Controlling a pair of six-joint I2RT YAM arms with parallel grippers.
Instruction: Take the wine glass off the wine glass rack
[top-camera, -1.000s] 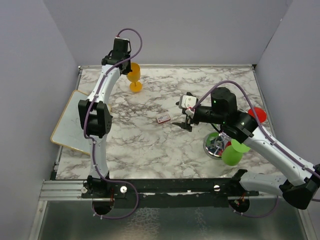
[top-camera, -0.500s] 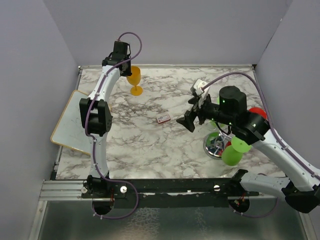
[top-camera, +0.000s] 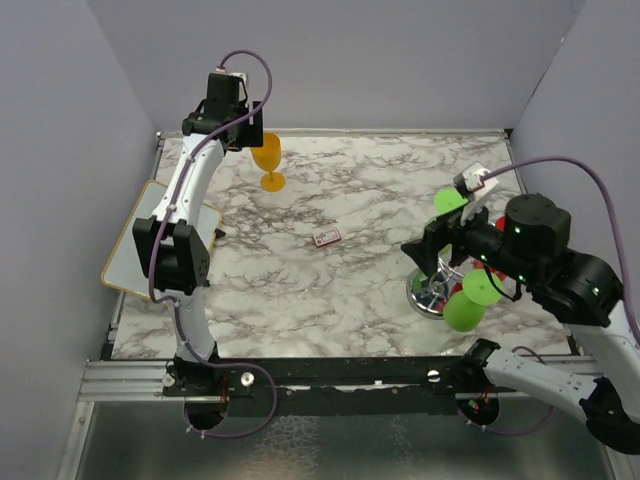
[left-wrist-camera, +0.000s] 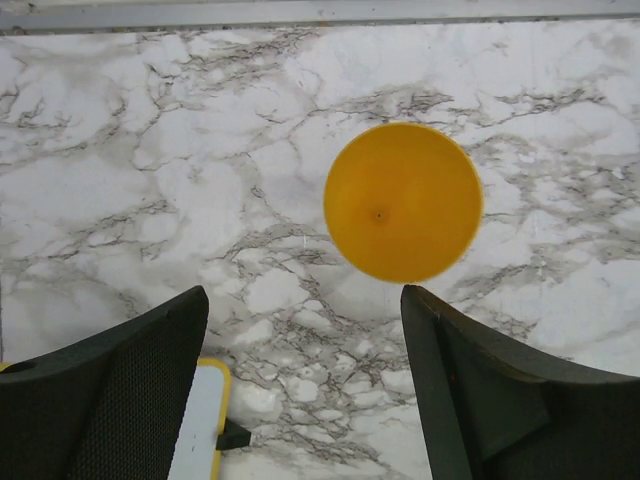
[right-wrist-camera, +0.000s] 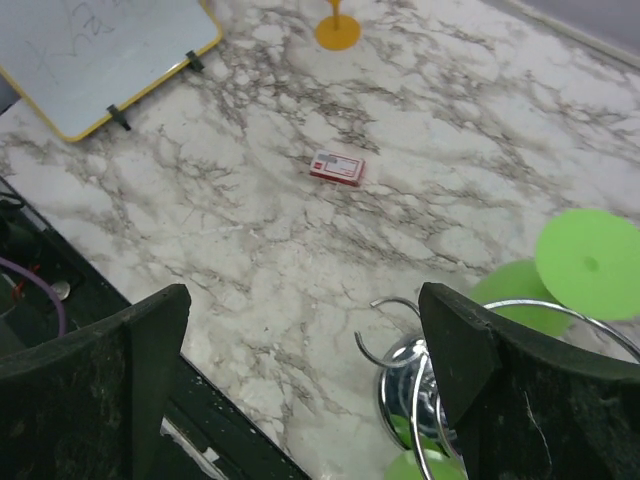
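Left pincer (left-wrist-camera: 303, 300) open above orange wine glass (left-wrist-camera: 403, 200) standing upright on worktop (left-wrist-camera: 150, 150), not touching; right pincer (right-wrist-camera: 303, 300) open wide above wine glass rack (right-wrist-camera: 402, 362) holding green glasses (right-wrist-camera: 590, 262).

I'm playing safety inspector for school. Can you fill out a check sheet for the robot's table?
Surface: marble table, no spills seen.
Job's things: rack near right, green glasses on it; orange glass upright, far left, off the rack.
Clutter: small card mid-table; whiteboard at left edge.
Grippers: left gripper open, over orange glass, not touching; right gripper open, near rack, holding nothing.
Cables: purple cables looping along both arms.
Surroundings: grey walls; metal rail in front.
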